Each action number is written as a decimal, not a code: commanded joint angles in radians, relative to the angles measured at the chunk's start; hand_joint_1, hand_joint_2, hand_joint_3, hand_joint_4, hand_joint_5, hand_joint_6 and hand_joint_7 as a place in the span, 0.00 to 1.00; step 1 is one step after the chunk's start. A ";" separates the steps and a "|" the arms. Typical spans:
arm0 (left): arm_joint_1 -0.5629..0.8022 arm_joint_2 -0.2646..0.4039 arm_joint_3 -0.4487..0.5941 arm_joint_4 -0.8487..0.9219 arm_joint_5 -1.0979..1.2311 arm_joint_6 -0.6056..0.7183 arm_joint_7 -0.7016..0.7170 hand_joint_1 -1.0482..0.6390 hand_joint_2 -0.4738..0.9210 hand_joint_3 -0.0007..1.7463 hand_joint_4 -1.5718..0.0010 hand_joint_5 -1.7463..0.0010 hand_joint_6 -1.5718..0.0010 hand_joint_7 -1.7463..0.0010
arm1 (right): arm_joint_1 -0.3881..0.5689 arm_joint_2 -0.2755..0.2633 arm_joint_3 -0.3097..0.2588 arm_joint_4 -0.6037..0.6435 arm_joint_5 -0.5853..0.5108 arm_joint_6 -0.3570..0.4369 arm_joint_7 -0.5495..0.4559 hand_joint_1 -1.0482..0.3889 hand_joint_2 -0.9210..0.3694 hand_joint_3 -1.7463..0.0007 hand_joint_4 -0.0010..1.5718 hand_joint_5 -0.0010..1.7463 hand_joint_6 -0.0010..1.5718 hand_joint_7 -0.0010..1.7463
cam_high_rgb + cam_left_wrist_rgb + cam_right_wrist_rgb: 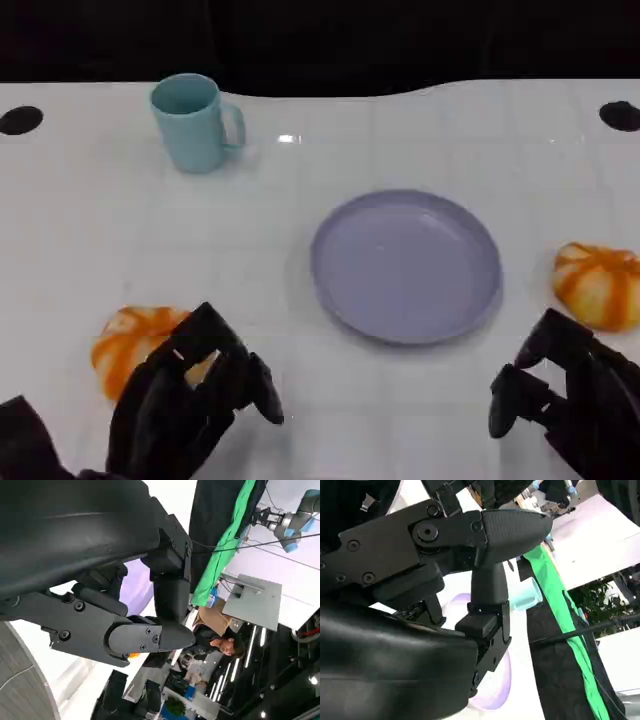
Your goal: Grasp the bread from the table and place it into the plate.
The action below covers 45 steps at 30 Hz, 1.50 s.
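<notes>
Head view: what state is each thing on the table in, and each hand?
Plate: on the table, nothing on it.
Left bread: on the table, partly behind the left hand's fingers, not lifted.
Right bread: on the table beside the plate, untouched.
Mug: upright, handle toward the plate's side.
Left hand: over the left bread, fingers nearly closed, holding nothing.
Right hand: near the right bread, holding nothing.

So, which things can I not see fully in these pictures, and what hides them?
- Left bread, head view: near side hidden behind the left hand.
- Right bread, head view: cut off by the picture's edge.
- Plate, left wrist view: mostly behind the fingers.
- Right hand, head view: partly cut by the edge.
</notes>
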 commanded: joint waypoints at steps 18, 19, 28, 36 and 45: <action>0.008 0.003 0.009 -0.017 0.004 -0.002 0.011 0.29 1.00 0.23 0.51 0.00 0.68 0.00 | 0.010 -0.002 -0.009 -0.013 0.009 -0.012 0.009 0.32 0.00 0.81 0.47 1.00 0.39 0.90; 0.007 0.004 0.008 -0.016 0.012 -0.020 0.005 0.29 1.00 0.23 0.51 0.00 0.68 0.00 | 0.012 -0.002 -0.008 -0.021 0.008 -0.001 -0.001 0.32 0.00 0.81 0.47 1.00 0.39 0.90; 0.002 0.066 -0.011 -0.056 0.175 -0.162 0.021 0.29 1.00 0.21 0.64 0.14 0.64 0.51 | 0.023 -0.005 -0.005 -0.035 0.008 0.000 0.001 0.32 0.00 0.81 0.47 1.00 0.39 0.90; -0.007 0.256 -0.043 -0.161 0.452 -0.231 0.051 0.30 1.00 0.14 0.80 0.50 0.69 0.92 | 0.027 -0.009 -0.004 -0.045 0.014 0.008 0.004 0.32 0.00 0.81 0.47 1.00 0.38 0.91; 0.000 0.447 -0.042 -0.316 0.883 -0.291 0.207 0.30 1.00 0.10 0.91 0.73 0.77 1.00 | 0.026 -0.012 -0.001 -0.045 0.007 0.005 0.004 0.32 0.00 0.81 0.48 1.00 0.39 0.92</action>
